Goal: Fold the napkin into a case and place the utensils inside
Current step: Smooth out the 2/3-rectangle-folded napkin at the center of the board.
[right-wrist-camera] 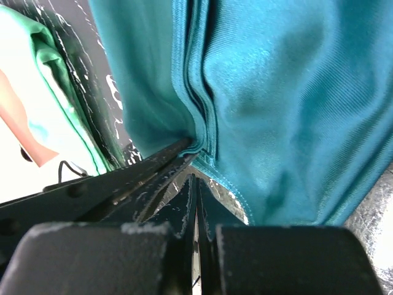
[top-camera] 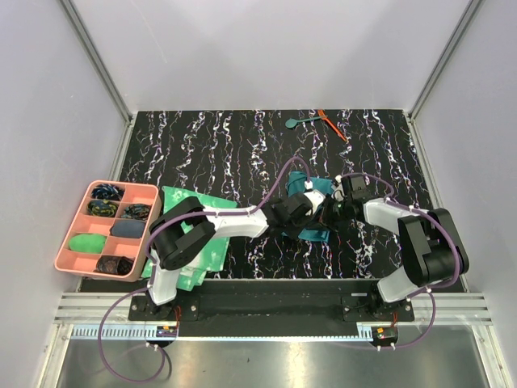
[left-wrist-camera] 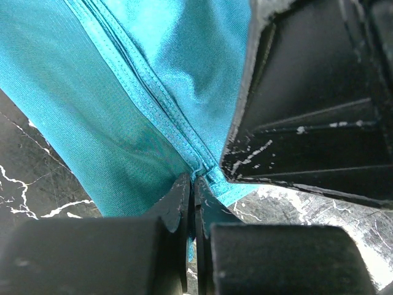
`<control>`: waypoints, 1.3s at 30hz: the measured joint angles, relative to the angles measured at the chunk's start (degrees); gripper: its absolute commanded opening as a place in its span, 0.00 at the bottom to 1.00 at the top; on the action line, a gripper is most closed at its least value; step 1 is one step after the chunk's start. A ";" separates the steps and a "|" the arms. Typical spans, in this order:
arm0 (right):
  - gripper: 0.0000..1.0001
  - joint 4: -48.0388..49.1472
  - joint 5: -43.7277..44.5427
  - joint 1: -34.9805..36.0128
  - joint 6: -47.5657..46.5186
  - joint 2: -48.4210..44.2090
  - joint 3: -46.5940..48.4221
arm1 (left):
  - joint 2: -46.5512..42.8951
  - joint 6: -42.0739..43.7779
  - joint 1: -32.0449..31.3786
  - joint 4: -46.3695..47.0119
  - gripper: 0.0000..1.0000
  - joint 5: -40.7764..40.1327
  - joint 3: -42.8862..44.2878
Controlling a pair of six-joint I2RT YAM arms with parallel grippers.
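The dark teal napkin (top-camera: pixel 317 234) lies bunched and partly folded at mid-table between both arms. My left gripper (left-wrist-camera: pixel 193 178) is shut on its stitched hem (left-wrist-camera: pixel 153 104), and a strip of cloth shows between the jaws. My right gripper (right-wrist-camera: pixel 195 178) is shut with its tips just under the napkin's (right-wrist-camera: pixel 276 110) hem; I see no cloth between them. The two grippers meet tip to tip (top-camera: pixel 311 214) (top-camera: pixel 327 217). The teal spoon (top-camera: pixel 295 123) and the orange-red stick (top-camera: pixel 332 125) lie at the far edge. No finished case shows.
A pink compartment tray (top-camera: pixel 85 255) holding small items sits at the left. Green-and-white tie-dye cloths (top-camera: pixel 198 242) lie beside it, under the left arm. White walls enclose the black marbled table (top-camera: pixel 202 145).
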 measured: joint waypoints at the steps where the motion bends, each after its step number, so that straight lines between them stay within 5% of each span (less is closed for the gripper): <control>1: 0.00 -0.33 -0.02 0.00 -0.07 0.02 0.46 | 0.00 0.00 0.00 0.00 0.01 0.07 0.00; 18: 0.00 3.74 -3.04 0.00 0.33 9.27 4.15 | 0.00 -0.37 0.00 0.42 0.06 2.19 -0.02; 27: 0.00 6.97 -5.29 -0.09 0.79 12.22 4.02 | -0.50 -2.16 1.01 0.35 0.43 6.54 -0.15; 32: 0.00 6.93 -5.25 -0.09 0.15 12.22 4.02 | -5.38 -6.43 7.52 -0.74 0.36 15.19 -1.73; 39: 0.00 6.91 -5.35 -0.09 -0.57 12.24 4.07 | -7.10 -15.50 20.83 5.09 0.13 25.97 -1.62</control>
